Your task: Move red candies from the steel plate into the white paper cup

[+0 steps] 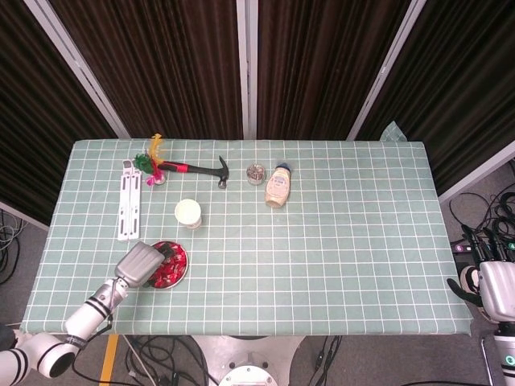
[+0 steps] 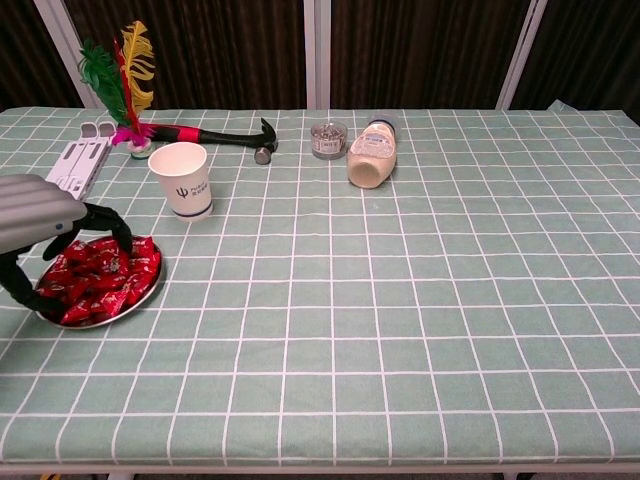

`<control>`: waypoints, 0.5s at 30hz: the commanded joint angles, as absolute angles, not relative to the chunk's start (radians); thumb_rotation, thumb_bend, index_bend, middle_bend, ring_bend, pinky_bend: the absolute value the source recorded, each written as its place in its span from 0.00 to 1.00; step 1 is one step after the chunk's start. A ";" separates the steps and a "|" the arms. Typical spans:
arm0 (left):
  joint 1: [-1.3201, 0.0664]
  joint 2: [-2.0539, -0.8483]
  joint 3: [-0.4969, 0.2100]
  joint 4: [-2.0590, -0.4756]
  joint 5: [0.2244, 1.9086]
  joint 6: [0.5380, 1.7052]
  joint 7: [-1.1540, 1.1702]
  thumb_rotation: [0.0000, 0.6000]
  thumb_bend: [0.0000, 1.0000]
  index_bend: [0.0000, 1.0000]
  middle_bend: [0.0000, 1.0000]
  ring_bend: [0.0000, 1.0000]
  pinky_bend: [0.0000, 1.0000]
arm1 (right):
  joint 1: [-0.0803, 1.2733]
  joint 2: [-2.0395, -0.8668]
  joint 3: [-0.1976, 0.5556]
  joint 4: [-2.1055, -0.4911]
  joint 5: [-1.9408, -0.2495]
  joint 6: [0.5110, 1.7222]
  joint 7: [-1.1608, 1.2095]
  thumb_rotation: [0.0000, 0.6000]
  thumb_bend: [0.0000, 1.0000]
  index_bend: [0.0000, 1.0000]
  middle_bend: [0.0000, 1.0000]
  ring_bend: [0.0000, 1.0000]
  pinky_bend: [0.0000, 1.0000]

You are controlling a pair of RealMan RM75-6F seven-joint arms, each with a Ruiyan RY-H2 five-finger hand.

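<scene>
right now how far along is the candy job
Barely begun. Done: nothing visible; the candies are piled on the plate. The cup's inside looks empty. In hand: the left hand hangs over the plate, fingers spread down around the pile, nothing gripped yet. Left: grab candies and carry them to the cup. The right hand sits off the table.
</scene>
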State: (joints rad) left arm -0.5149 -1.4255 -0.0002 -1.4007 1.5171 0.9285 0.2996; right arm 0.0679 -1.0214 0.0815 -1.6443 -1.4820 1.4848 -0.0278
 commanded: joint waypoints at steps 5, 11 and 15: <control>-0.521 -1.468 0.006 -1.356 1.489 0.929 0.358 1.00 0.16 0.39 0.40 0.64 1.00 | 0.068 -1.023 0.082 -1.640 -1.477 1.481 -0.024 1.00 0.10 0.06 0.21 0.06 0.20; -0.519 -1.488 0.012 -1.326 1.481 0.946 0.378 1.00 0.21 0.45 0.49 0.65 1.00 | 0.068 -1.022 0.082 -1.638 -1.472 1.478 -0.020 1.00 0.10 0.06 0.21 0.06 0.20; -0.520 -1.499 0.018 -1.305 1.481 0.950 0.371 1.00 0.22 0.48 0.53 0.67 1.00 | 0.067 -1.021 0.080 -1.636 -1.473 1.479 -0.017 1.00 0.10 0.06 0.21 0.06 0.21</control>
State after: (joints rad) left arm -0.5200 -1.4969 0.0159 -1.3081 1.4803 0.9487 0.3721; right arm 0.0668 -1.0214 0.0804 -1.6364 -1.4732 1.4790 -0.0168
